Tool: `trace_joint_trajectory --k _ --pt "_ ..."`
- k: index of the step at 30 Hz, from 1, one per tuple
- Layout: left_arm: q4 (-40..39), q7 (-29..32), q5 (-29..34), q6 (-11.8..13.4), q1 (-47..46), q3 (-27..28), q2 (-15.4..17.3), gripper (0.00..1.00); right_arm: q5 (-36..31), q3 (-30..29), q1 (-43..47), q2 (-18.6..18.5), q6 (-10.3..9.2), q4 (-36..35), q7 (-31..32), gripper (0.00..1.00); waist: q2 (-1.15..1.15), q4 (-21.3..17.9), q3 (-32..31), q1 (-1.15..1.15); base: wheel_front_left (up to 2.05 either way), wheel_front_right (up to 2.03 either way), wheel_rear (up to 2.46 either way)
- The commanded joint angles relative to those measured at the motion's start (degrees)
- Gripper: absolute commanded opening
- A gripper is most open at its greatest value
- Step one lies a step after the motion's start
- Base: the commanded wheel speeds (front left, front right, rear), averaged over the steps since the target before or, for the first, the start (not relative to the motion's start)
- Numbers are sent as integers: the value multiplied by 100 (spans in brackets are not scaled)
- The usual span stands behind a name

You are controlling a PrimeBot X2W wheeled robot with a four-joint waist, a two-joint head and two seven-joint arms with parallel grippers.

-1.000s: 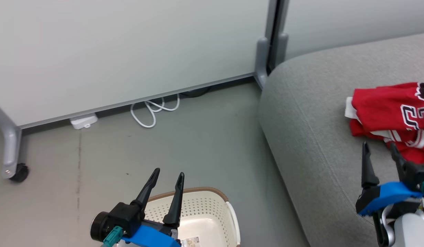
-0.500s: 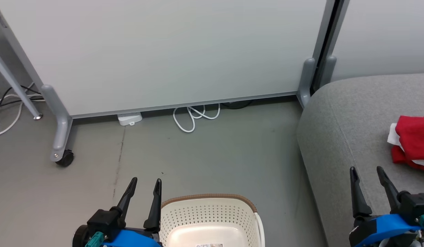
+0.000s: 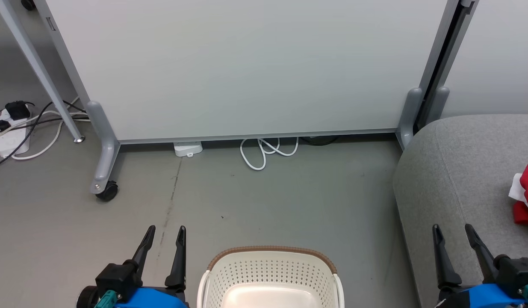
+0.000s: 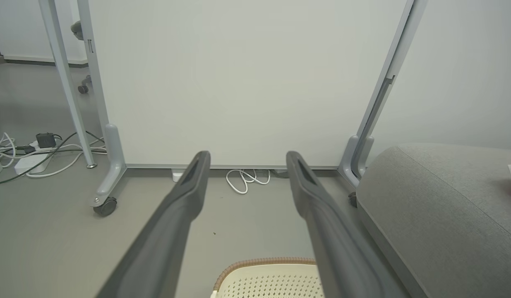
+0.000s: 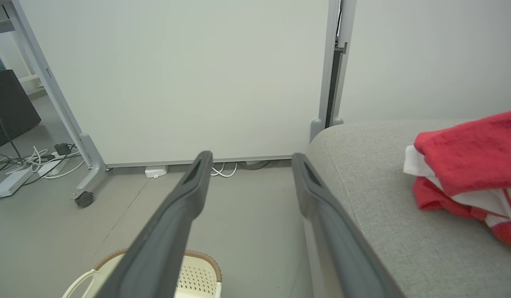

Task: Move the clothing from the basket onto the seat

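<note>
The cream perforated basket (image 3: 270, 273) with its brown rim sits on the floor at the bottom centre of the head view, and what shows of its inside holds nothing; its rim (image 4: 263, 265) (image 5: 201, 254) shows in both wrist views. Red clothing (image 3: 526, 194) with white trim lies on the grey seat (image 3: 456, 179) at the right edge, larger in the right wrist view (image 5: 466, 153). My left gripper (image 3: 165, 231) stands open left of the basket, fingers empty. Over the seat's front edge my right gripper (image 3: 454, 229) is open and empty, left of the clothing.
A white partition panel (image 3: 246, 64) on grey wheeled legs (image 3: 103, 160) stands behind the basket. A white cable coil (image 3: 266, 152) and adapter (image 3: 187, 149) lie at its foot. A power strip with cables (image 3: 9, 132) is at far left. Grey floor (image 3: 289, 201) lies between panel and basket.
The head camera has swung left: the seat and red clothing slid to the right edge and the basket moved to centre. Both grippers stay open and empty.
</note>
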Motion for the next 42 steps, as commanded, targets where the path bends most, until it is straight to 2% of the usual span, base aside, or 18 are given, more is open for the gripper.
trace_joint_trajectory --k 1,30,31,42 --pt "10 -25 31 -7 -37 19 30 100 49 17 88 6 3 2 -9 100 0 14 -6 0 0 0 0" --pt "54 -25 -68 -7 -8 10 -26 100 181 225 89 7 3 55 -21 100 0 -79 23 0 0 0 0" --pt "58 0 -63 0 0 12 -38 0 165 219 53 0 0 48 -9 0 0 -80 24 0 0 0 0" --pt "578 45 -120 0 399 8 -99 0 192 222 82 65 0 645 57 0 0 -91 30 2 0 0 0"
